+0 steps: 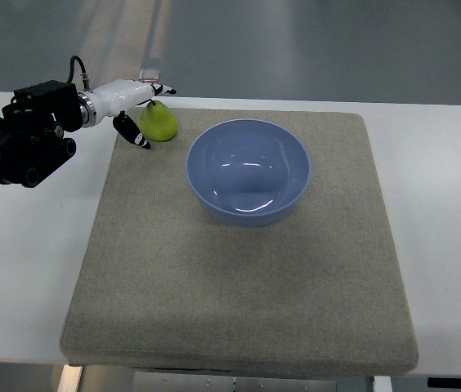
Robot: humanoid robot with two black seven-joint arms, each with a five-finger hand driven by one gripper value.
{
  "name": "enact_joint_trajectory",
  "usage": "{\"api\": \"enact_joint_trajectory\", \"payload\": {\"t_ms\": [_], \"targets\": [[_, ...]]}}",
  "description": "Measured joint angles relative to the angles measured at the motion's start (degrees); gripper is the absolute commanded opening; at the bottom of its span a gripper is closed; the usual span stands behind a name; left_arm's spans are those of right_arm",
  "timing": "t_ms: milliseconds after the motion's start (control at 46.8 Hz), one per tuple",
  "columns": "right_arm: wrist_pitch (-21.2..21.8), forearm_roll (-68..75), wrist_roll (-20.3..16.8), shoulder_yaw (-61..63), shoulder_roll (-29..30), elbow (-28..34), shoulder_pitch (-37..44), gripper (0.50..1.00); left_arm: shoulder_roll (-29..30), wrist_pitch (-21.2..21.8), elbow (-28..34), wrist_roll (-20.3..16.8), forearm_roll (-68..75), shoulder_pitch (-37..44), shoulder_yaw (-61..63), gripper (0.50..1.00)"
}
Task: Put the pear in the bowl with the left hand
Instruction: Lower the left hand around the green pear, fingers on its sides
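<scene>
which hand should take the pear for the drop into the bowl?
Left. The left robot hand is already at the pear, fingers spread around it on the mat's far-left corner, and the blue bowl sits just beside. No right arm is in view.

I see even, cool overhead light across the whole view, fairly bright, with no harsh shadows. The blue bowl (248,170), just right of the fingers (135,133), shows several pale glare streaks on its inner wall and a soft, thin shadow along its near rim. The white desk (443,212) reads close to overexposed, and the grey mat (239,294) looks a little grainy. Beyond the fingers, the floor (312,49) carries faint light bands. Focus is slightly soft overall; I see no motion blur.
</scene>
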Motion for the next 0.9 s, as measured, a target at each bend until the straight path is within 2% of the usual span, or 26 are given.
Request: {"api": "enact_joint_trajectory", "payload": {"t_ms": [385, 641, 706, 834, 898], "targets": [[0.00, 0.00, -0.01, 0.02, 0.00, 0.00, 0.00, 0.926, -0.47, 1.10, 0.02, 0.18, -3.24, 0.57, -0.04, 0.960], [0.00, 0.00, -0.03, 0.05, 0.00, 0.00, 0.00, 0.926, -0.82, 2.29, 1.03, 0.19, -3.70, 1.53, -0.11, 0.941], [0.00, 0.00, -0.03, 0.02, 0.00, 0.00, 0.00, 0.926, -1.15, 2.81, 1.05, 0.18, -3.80, 1.92, -0.11, 0.928], [0.00, 0.00, -0.06, 0.02, 0.00, 0.00, 0.00, 0.926, -1.34, 3.50, 1.11, 0.19, -3.81, 2.02, -0.15, 0.864], [0.00, 0.00, -0.04, 0.01, 0.00, 0.00, 0.00, 0.926, -1.46, 3.59, 1.11, 0.19, -3.81, 2.02, -0.16, 0.849]]}}
